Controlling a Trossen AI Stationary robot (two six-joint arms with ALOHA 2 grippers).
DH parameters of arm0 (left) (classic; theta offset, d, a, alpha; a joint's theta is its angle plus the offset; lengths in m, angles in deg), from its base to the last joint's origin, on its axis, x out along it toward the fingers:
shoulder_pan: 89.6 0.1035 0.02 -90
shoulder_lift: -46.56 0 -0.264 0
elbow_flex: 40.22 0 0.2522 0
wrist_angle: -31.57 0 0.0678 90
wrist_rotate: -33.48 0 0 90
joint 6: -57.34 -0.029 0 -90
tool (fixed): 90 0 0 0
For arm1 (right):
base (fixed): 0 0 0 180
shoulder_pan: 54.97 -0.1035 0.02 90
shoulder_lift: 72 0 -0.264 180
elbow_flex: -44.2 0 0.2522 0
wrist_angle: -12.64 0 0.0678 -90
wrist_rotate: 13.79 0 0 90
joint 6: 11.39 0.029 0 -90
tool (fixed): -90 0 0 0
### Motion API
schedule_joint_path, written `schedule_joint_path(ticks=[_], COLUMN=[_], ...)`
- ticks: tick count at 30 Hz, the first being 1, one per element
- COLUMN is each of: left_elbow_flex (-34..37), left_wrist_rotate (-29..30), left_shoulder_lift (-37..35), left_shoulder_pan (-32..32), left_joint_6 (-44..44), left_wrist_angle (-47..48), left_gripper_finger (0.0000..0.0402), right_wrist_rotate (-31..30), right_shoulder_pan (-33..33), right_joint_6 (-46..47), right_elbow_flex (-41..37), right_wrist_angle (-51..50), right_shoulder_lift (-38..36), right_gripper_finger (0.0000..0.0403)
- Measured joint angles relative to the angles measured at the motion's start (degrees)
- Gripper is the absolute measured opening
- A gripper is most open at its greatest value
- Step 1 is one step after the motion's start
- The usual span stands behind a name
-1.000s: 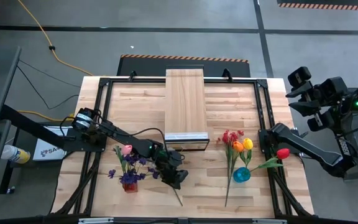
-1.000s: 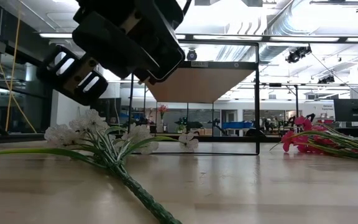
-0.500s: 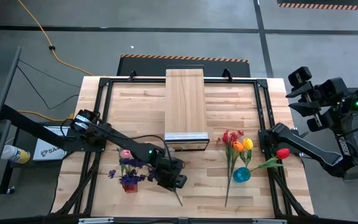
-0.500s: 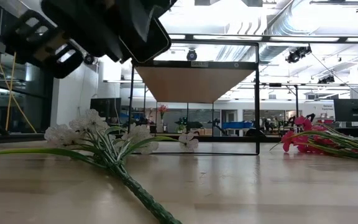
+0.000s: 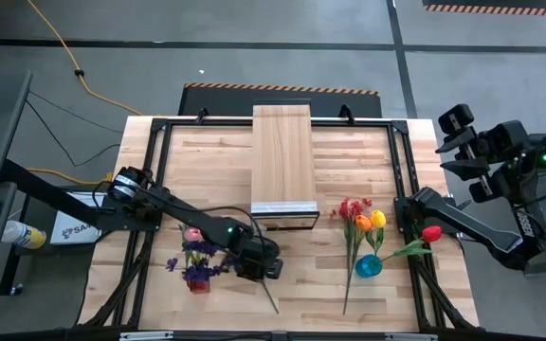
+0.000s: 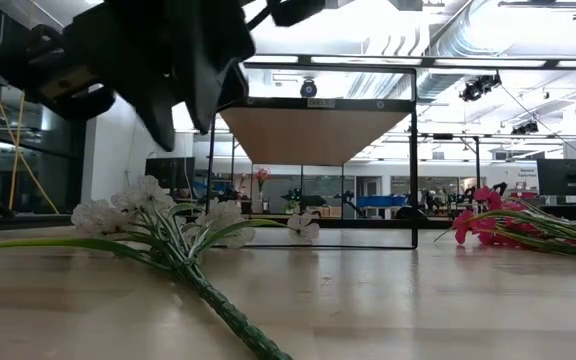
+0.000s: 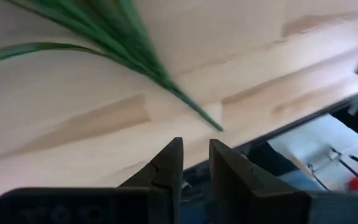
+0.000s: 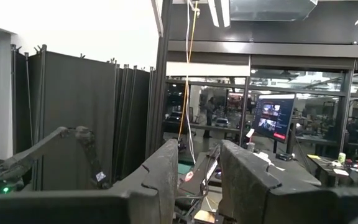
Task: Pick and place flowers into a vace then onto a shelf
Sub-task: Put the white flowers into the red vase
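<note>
A white-blossom spray (image 6: 148, 212) lies flat on the wooden table, its green stem (image 5: 269, 299) running toward the near edge. My left gripper (image 5: 265, 268) hangs just above that stem (image 7: 188, 102), tilted downward, open by a narrow gap (image 7: 195, 152) with nothing in it. A red vase (image 5: 197, 281) to its left holds purple sprays and a pink tulip. A blue vase (image 5: 368, 266) holds orange, yellow and red tulips. A red spray (image 5: 349, 210) lies beside it. The shelf (image 5: 282, 152) sits at centre back. My right gripper (image 8: 194, 168) is raised off the table's right edge, open and empty.
A black metal frame (image 5: 150, 128) borders the tabletop and stands up around the shelf (image 6: 313, 135). The white and red sprays lie between the two vases. A yellow cable (image 5: 64, 57) runs over the floor beyond the far edge.
My left gripper has tipped and rolled at the wrist above the white spray's stem, drawing slightly toward the table's left. The flowers have stayed where they were.
</note>
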Motion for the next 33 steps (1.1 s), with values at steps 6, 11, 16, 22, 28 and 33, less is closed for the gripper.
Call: schedule_joint_path(ticks=[6,11,16,22,28,33], left_elbow_flex=[0.0,0.0,0.0,0.0,0.0,0.0], left_wrist_rotate=[2.2,3.4,3.3,4.1,4.0,3.8], left_shoulder_lift=[0.0,0.0,0.0,0.0,0.0,0.0], left_shoulder_pan=[0.0,0.0,0.0,0.0,0.0,0.0], left_joint_6=[0.1,0.1,-0.6,-0.8,-1.7,-1.6], left_wrist_angle=[0.4,0.4,0.4,0.4,0.4,0.4], left_gripper_finger=[0.0113,0.0113,0.0113,0.0113,0.0113,0.0113], right_wrist_rotate=[0.0,0.0,0.0,0.0,0.1,0.1], right_shoulder_pan=[0.0,0.0,0.0,0.0,0.0,0.0], right_joint_6=[-0.2,-0.3,-0.3,-0.3,-0.3,-0.3], right_elbow_flex=[0.0,0.0,0.0,0.0,0.0,0.0], right_wrist_angle=[0.0,0.0,0.0,0.0,0.0,0.0], right_shoulder_lift=[0.0,0.0,0.0,0.0,0.0,0.0], right_gripper_finger=[0.0114,0.0114,0.0114,0.0114,0.0114,0.0114])
